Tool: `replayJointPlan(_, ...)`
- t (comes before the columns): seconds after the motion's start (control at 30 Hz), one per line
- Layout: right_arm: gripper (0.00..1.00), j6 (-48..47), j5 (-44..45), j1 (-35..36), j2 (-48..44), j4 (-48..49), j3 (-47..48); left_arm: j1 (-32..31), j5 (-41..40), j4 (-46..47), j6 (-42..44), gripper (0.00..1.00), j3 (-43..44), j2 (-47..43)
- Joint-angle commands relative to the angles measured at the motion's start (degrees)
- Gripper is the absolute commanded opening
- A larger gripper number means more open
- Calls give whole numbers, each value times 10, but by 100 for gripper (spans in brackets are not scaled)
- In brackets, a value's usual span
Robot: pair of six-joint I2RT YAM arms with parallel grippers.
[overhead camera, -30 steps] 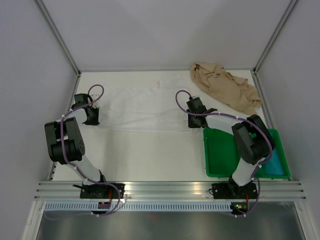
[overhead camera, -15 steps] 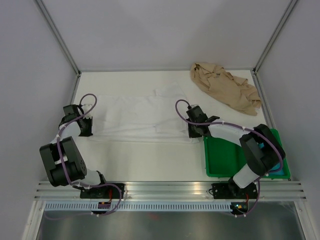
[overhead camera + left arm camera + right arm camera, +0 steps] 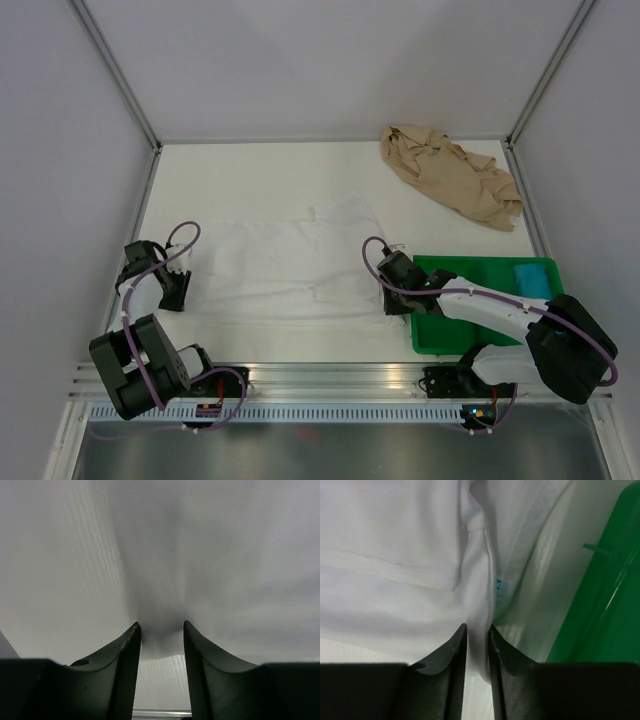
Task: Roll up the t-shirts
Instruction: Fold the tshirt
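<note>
**Only the right tool pinches a near corner of the white shirt; no roll formed yet**

**Top view.** The white t-shirt [image 3: 285, 270] lies spread flat across the middle of the worktop [image 3: 250, 180]. No part of it is turned over into a roll. The left tool [image 3: 172, 292] sits at its near left corner and the right tool [image 3: 393, 303] at its near right corner. The right tool is just beside the green tray [image 3: 445, 335]. The tan t-shirt [image 3: 450, 175] lies crumpled in the far right corner, well apart and untouched.

**Left wrist.** The fingers [image 3: 131, 647] stand narrowly apart, and the white cloth lies beneath the gap between them. Creases run under that gap, but I judge it no hold.

**Right wrist.** The fingers [image 3: 457, 645] are almost together on a thin ridge of white cloth near a seam and a small blue label. The tray wall stands close on the right.

**What could go wrong.**
- The left fold could slip out under any pull, because those jaws are not tight. One corner would then lag and the roll would start skewed.
- The right tool works hard by the tray, so a sideways sweep could knock the tray or drag cloth over its rim.
- The creases now in the cloth could get wound in and make a lumpy roll.
</note>
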Motion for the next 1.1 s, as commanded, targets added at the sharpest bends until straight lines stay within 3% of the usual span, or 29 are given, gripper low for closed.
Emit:
replayJointPlan(0.0, 31, 27, 9, 9, -30, -29, -1, 4, 18, -63, 72, 48, -3, -21)
replayJointPlan(0.03, 36, 25, 12, 10, -43, -33, 6, 4, 20, -69, 76, 54, 4, -24)
replayJointPlan(0.2, 41, 1, 42, 11, -72, -73, 76, 5, 51, -89, 55, 51, 87, -37)
replayJointPlan(0.33, 45, -24, 44, 9, -50, -30, 95, 1, 206, -94, 54, 48, 121, -49)
replayJointPlan(0.4, 45, -43, 36, 9, -5, -11, 116, -2, 231, -72, 47, 56, 123, -43)
replayJointPlan(0.5, 45, -61, 15, -2, 50, 26, 132, -6, 213, -13, 22, 63, 127, -2)
replayJointPlan(0.63, 40, -73, -24, -41, 90, 55, 141, -8, 140, 46, -4, 63, 142, 77)
replayJointPlan(0.87, 40, -80, -57, -68, 94, 98, 116, -9, 195, 54, -11, 63, 160, 127)
replayJointPlan(1.07, 41, -84, -78, -78, 111, 125, 101, -8, 192, 42, 11, 63, 146, 159)
